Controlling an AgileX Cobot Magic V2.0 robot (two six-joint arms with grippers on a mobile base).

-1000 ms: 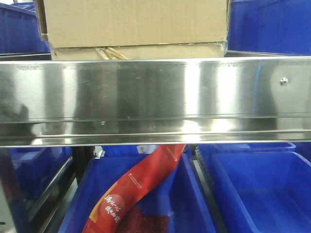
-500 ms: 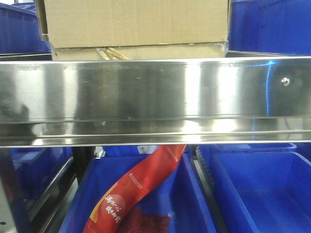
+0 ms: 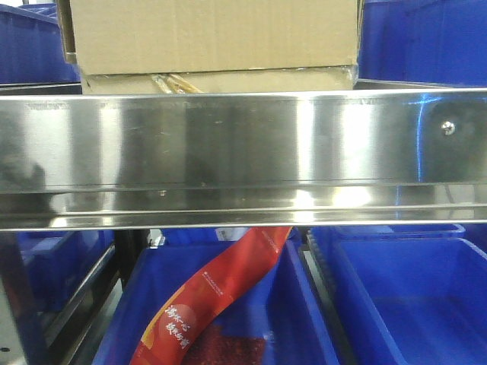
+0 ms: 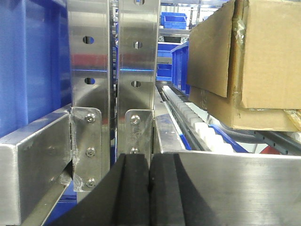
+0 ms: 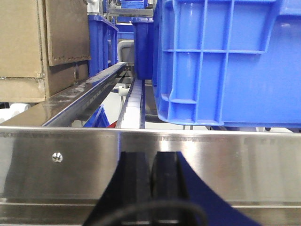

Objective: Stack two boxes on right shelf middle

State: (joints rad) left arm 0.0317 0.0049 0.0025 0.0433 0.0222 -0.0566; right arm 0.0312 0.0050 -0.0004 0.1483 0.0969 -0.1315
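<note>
- Stacking appears not yet done: a single cardboard box (image 3: 209,34), its open flaps hanging down over its sides, is seen at the top centre of the front view, on the steel shelf (image 3: 243,152), behind its mirror-like front rail.
- In the left wrist view the same box (image 4: 254,70) lies to the upper right of the left gripper (image 4: 150,188), further back on the shelf; a strip of yellowish tape is seen at the box's lower right corner.
- In the right wrist view the box (image 5: 42,47) fills the upper left of the frame, up and left of the right gripper (image 5: 151,183), with a blue plastic bin (image 5: 230,61) at the upper right.
- The box is thus placed between the two arms, neither clearly nearer; its long side is judged to run along the rail.
- Both pairs of fingers are seen pressed together with nothing between them, low in each frame, in front of the rail and apart from the box.
- Below the shelf, a red printed packet (image 3: 205,304) is seen leaning in a blue bin (image 3: 304,304).
- Any further move would be judged a pull straight back from the rail, so that the box is not nudged.
</note>
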